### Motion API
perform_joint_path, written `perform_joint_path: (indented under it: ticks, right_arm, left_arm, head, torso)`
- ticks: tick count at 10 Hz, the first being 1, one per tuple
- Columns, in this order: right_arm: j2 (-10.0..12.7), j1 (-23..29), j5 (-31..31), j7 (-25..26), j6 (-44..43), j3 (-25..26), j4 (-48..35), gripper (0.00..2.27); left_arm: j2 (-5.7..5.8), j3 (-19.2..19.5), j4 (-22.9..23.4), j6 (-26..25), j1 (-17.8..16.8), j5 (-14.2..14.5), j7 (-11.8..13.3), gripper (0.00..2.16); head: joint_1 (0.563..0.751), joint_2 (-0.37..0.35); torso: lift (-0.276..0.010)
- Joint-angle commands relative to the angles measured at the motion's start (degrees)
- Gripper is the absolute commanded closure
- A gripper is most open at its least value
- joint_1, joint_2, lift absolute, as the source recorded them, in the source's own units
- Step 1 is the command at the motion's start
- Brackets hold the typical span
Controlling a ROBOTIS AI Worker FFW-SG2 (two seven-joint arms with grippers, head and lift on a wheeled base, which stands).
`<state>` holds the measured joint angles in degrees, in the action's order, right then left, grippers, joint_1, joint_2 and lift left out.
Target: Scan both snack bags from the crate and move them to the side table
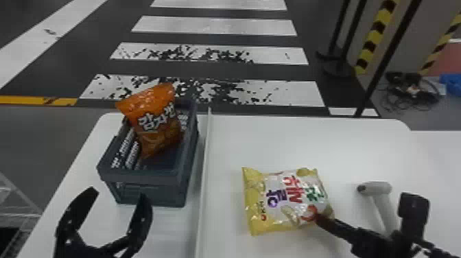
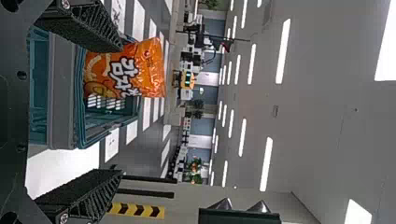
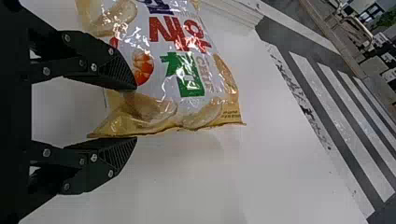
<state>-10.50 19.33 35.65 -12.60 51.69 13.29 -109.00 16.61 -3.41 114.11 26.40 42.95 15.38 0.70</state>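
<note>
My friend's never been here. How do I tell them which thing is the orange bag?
Find the white table, then the dark crate on its left side. The orange bag stands tilted inside, poking up above the rim. The other bag is yellow and white and lies flat outside the crate.

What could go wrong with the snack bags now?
The right gripper is open at one end of the yellow and white bag, so it might pinch only that end and the bag could slip out.

The orange bag leans up out of the crate, so a bump from the left gripper might tip it over.
</note>
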Motion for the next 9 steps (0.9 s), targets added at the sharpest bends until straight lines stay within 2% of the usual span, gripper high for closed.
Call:
perform_joint_path:
  ticks: [1,5,7,9]
  right_arm:
    - [0.13,-0.08,-0.84,0.03,-0.76,0.07,-0.08,2.25]
    - [0.13,0.62,-0.84,-0.06,-3.57,1.91,-3.59,2.26]
    - [-0.22,1.41,-2.25,2.67,-3.74,3.58,-9.57,2.26]
    - [-0.75,3.17,-6.20,5.13,-3.74,3.49,-16.69,2.26]
  left_arm:
    - [0.00,-0.11,-0.30,0.00,-0.23,0.08,0.00,0.08]
    - [0.09,-0.73,-0.65,0.00,-0.41,0.08,0.00,0.08]
    - [0.18,-0.81,-0.47,0.00,-0.50,0.08,0.09,0.08]
    - [0.35,-0.99,-0.38,0.00,-0.67,0.08,0.35,0.08]
  head:
    - [0.695,-0.013]
    - [0.695,-0.035]
    - [0.695,-0.054]
    - [0.695,-0.092]
  torso:
    - [-0.099]
    - [-0.099]
    - [-0.099]
    - [-0.099]
